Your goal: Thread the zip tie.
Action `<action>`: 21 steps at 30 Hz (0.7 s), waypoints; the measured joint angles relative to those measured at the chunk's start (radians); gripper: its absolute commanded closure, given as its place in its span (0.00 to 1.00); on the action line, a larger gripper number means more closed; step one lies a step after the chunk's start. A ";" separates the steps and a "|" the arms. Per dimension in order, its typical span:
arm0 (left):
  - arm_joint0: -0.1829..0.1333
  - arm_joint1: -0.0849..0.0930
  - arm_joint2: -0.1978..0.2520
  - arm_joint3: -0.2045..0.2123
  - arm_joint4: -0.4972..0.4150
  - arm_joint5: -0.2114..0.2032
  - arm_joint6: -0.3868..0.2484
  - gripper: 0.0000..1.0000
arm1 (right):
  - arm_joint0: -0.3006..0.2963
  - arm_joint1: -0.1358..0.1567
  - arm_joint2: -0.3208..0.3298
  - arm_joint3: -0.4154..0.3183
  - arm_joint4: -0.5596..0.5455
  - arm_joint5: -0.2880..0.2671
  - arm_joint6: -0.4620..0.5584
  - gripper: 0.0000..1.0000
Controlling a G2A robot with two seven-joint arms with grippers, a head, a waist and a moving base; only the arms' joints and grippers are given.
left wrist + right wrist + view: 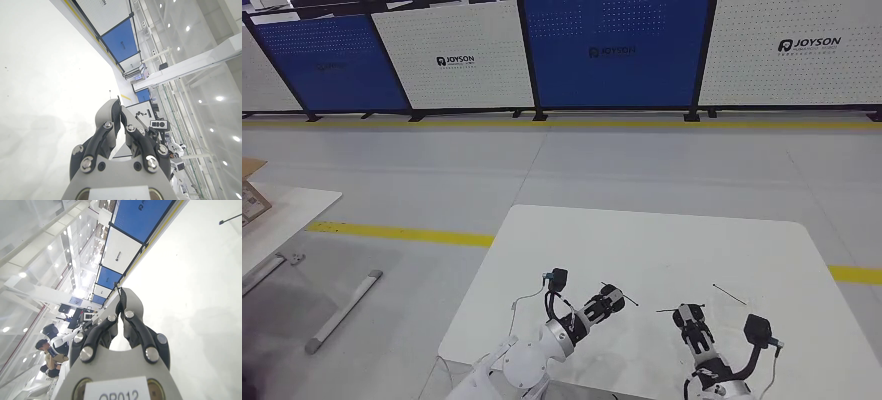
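Note:
Well above the white table [662, 250] my left gripper [610, 298] is shut on a thin black zip tie [627, 297] that sticks out past its fingertips. In the left wrist view the pads [115, 111] are pressed together with the tie's black end [118, 98] showing at the tip. A short way to the right, my right gripper [689, 318] is shut on another black zip tie [672, 309], whose strip [118, 290] pokes out between the closed fingers [132, 300]. The two grippers stand apart near the table's front edge.
A third loose black zip tie [729, 293] lies on the table just beyond the right gripper, also seen as a zip tie [229, 218] in the right wrist view. Blue and white partition panels [612, 50] stand across the floor behind.

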 measured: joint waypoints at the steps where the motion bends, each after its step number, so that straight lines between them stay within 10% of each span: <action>1: 0.000 0.000 0.000 0.000 0.000 0.000 0.000 1.00 | 0.000 0.000 0.000 0.000 0.000 0.000 0.001 1.00; 21: 0.000 0.000 0.000 0.000 0.000 0.000 0.000 1.00 | -0.043 -0.009 0.036 0.070 0.110 -0.216 0.008 1.00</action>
